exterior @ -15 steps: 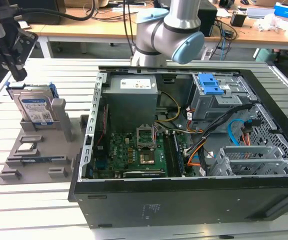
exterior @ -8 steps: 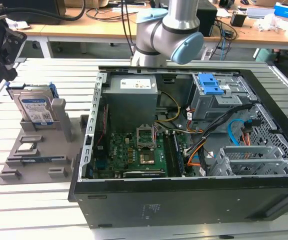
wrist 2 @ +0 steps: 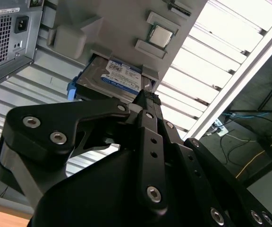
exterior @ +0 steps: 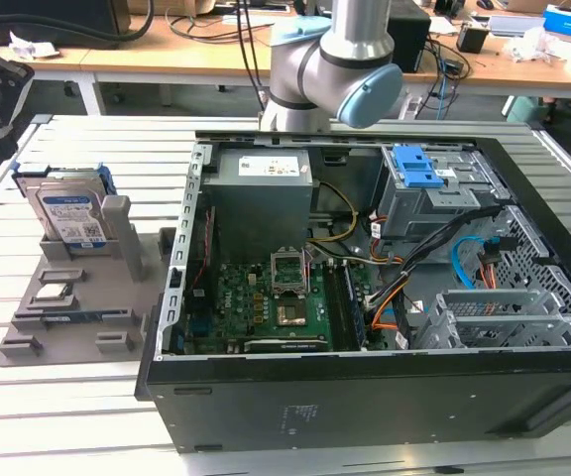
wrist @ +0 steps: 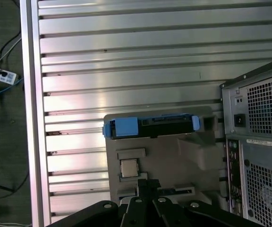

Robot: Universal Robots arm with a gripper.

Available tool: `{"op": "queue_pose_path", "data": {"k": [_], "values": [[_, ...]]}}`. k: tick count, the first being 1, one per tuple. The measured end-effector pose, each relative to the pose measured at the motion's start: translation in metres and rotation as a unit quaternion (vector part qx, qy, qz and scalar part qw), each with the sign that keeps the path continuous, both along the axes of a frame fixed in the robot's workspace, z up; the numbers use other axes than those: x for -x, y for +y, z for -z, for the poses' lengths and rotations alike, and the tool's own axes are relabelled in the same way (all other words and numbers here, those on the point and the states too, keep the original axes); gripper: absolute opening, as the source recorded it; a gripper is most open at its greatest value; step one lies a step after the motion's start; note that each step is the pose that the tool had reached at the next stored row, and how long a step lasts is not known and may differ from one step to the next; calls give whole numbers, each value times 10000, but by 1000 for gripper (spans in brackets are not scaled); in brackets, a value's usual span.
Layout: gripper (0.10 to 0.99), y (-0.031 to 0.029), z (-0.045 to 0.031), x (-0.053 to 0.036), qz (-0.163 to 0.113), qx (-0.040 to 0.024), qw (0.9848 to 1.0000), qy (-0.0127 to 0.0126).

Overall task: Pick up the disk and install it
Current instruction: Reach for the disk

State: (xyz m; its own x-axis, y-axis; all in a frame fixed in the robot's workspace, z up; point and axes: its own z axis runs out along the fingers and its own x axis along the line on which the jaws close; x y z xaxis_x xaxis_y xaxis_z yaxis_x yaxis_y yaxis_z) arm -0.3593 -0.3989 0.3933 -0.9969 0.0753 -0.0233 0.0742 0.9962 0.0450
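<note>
The disk [exterior: 67, 213] stands on edge in a grey holder [exterior: 77, 297] at the exterior view's left, outside the computer case. Its blue-and-white label faces the camera and blue rails run along its sides. In the second wrist view the disk [wrist 2: 119, 75] lies just beyond the black gripper [wrist 2: 148, 98]. In the first wrist view the disk's edge [wrist: 164, 122] with its blue rail is seen end-on, a short way past the gripper [wrist: 148, 182]. The gripper hangs above the holder, apart from the disk, its fingers shut together on nothing.
The open computer case [exterior: 365, 397] takes up the middle and right of the slatted metal table [exterior: 87, 139]. Inside are a grey power-supply box [exterior: 261, 193], a motherboard [exterior: 266, 307] and a blue-latched drive cage [exterior: 419, 169]. A small silver chip [exterior: 56, 292] rests on the holder.
</note>
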Motion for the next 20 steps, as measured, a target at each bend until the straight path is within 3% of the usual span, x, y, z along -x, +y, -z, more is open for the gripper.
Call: {"op": "queue_pose_path", "data": {"k": [4, 9, 20], "values": [[106, 0, 0, 79, 0, 0, 10000, 0], [106, 1, 1, 240, 0, 0, 10000, 0], [106, 80, 1, 264, 0, 0, 10000, 0]]}}
